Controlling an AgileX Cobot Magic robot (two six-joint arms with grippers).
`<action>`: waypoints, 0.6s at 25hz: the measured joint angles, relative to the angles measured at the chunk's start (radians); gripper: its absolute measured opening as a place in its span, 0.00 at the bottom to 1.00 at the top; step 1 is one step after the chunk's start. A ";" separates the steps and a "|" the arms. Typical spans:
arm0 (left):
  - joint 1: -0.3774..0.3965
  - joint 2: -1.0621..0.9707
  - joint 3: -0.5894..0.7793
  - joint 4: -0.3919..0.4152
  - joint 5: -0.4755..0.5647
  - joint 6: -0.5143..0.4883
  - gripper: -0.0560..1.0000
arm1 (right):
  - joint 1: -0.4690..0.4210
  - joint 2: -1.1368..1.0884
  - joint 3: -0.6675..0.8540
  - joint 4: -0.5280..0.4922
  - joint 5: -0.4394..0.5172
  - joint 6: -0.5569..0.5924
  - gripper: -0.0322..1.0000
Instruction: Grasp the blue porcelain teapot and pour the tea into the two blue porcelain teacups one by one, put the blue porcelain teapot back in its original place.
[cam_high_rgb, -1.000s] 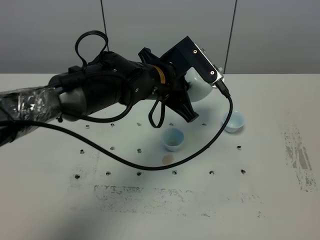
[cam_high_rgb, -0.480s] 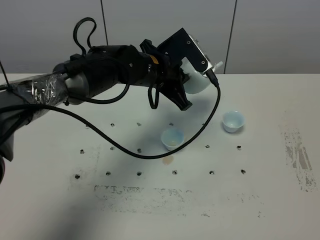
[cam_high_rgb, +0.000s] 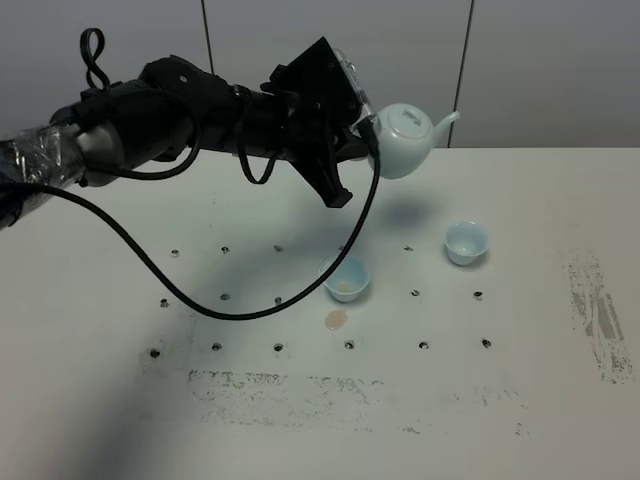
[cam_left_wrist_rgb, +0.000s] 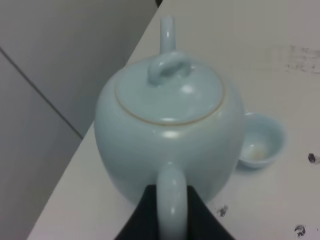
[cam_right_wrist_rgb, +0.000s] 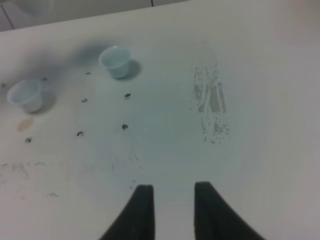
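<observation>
My left gripper (cam_high_rgb: 366, 138) is shut on the loop handle of the blue porcelain teapot (cam_high_rgb: 406, 140). It holds the teapot upright in the air at the back of the table, spout to the right, lid on. The left wrist view shows the teapot (cam_left_wrist_rgb: 170, 130) with black fingers (cam_left_wrist_rgb: 142, 220) on both sides of its handle. One teacup (cam_high_rgb: 347, 278) stands near the table's middle. The other teacup (cam_high_rgb: 466, 242) stands to its right, below the spout, and also shows in the left wrist view (cam_left_wrist_rgb: 260, 147). My right gripper (cam_right_wrist_rgb: 172, 210) is open and empty over bare table, away from both teacups (cam_right_wrist_rgb: 116, 61) (cam_right_wrist_rgb: 25, 95).
A small brownish spill spot (cam_high_rgb: 335, 319) lies in front of the middle teacup. The white table (cam_high_rgb: 520, 400) has small screw holes and dark scuff marks (cam_high_rgb: 600, 315) at the right. A black cable (cam_high_rgb: 250, 305) hangs from the left arm across the table.
The left arm has turned at the wrist. The teapot has gone from tilted behind the wrist to upright. The cups have not moved.
</observation>
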 joint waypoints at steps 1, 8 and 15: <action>0.007 0.000 0.000 -0.021 0.014 0.047 0.15 | 0.000 0.000 0.000 0.000 0.000 0.000 0.24; 0.015 0.001 0.000 -0.075 0.024 0.243 0.15 | 0.000 0.000 0.000 0.000 0.000 0.000 0.24; 0.022 0.088 -0.108 -0.138 0.040 0.320 0.15 | 0.000 0.000 0.000 0.000 0.000 0.000 0.24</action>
